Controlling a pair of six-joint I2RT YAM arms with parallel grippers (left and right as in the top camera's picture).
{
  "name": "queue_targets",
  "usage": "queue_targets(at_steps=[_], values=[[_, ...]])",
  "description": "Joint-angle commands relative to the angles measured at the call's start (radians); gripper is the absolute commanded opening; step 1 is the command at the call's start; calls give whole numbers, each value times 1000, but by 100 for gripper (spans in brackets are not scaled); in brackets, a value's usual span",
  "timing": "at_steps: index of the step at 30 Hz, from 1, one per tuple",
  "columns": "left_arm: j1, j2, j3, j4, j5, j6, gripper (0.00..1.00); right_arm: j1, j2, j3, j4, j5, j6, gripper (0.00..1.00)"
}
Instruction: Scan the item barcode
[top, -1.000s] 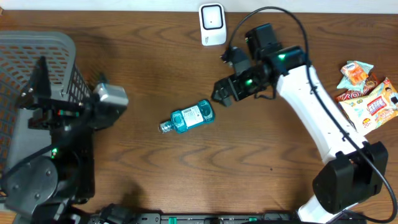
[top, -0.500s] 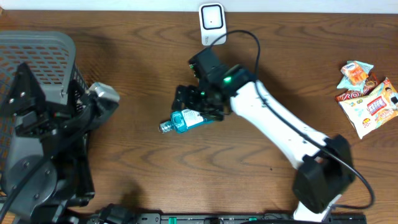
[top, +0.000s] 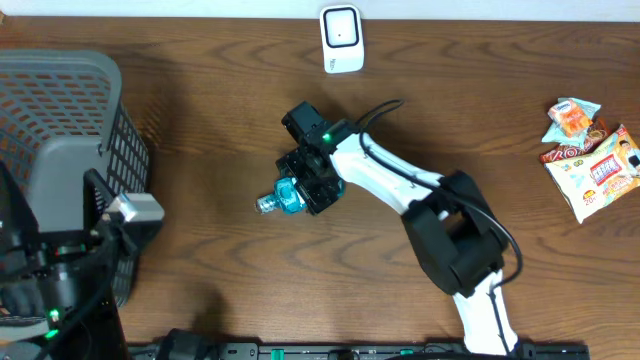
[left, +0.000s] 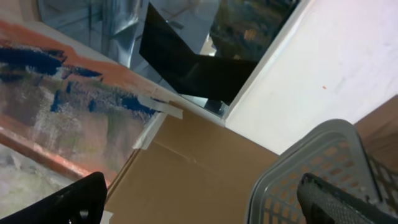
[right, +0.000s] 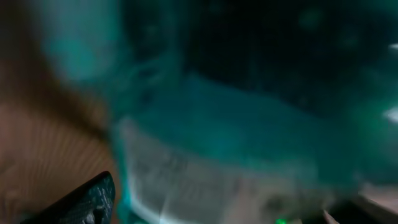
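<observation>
I see the teal bottle lying on its side mid-scene, cap pointing left; white scanner stands well behind it

Wooden table: bottle, scanner, snacks, basket

blurred teal bottle filling the view
the right hand is sitting close over it, its dark fingertips showing at the bottom corners, wide apart with the bottle lying between; brown table is showing at left.
</observation>
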Motion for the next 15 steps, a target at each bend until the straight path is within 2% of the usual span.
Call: queue_targets(at_steps=[1, 3, 4, 7, 11, 15], values=[[47, -45, -26, 4, 108, 2, 98, 1, 21, -3, 3, -28, 101, 86], [70, -64, -37, 2, 130, 2, 98, 3, 28, -3, -4, 3, 101, 76], [80, -73, -42, 2, 137, 2, 98, 3, 32, -3, -13, 23, 93, 66], [110, -104, -58, 2, 165, 2, 98, 3, 34, -3, -44, 107, 10, 50], [148, -161, -78, 2, 238, 2, 97, -10, 34, -2, 2, 148, -266, 33], [172, -198, -79, 1, 259, -2, 98, -21, 33, -2, 79, 134, -530, 24]])
